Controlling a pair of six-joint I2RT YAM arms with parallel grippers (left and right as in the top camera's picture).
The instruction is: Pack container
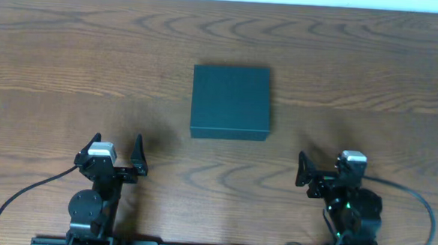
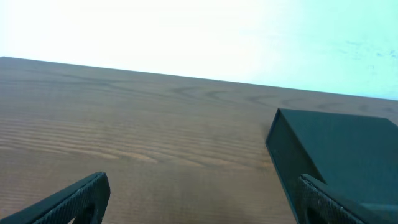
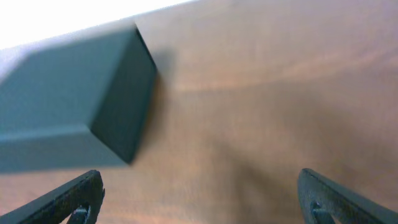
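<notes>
The container [image 1: 230,101] is a dark teal-green square box, lid shut, standing in the middle of the wooden table. It shows at the right of the left wrist view [image 2: 339,152] and at the upper left of the right wrist view [image 3: 68,99]. My left gripper [image 1: 116,151] is open and empty near the front edge, left of and nearer than the box; its fingers frame bare wood [image 2: 199,199]. My right gripper [image 1: 325,171] is open and empty, right of and nearer than the box [image 3: 199,196]. No snack packets show in any view.
The wooden table [image 1: 72,62] stretches wide on both sides of the box. A white wall lies beyond the far edge [image 2: 186,31]. Black cables [image 1: 20,198] run from the arm bases along the front edge.
</notes>
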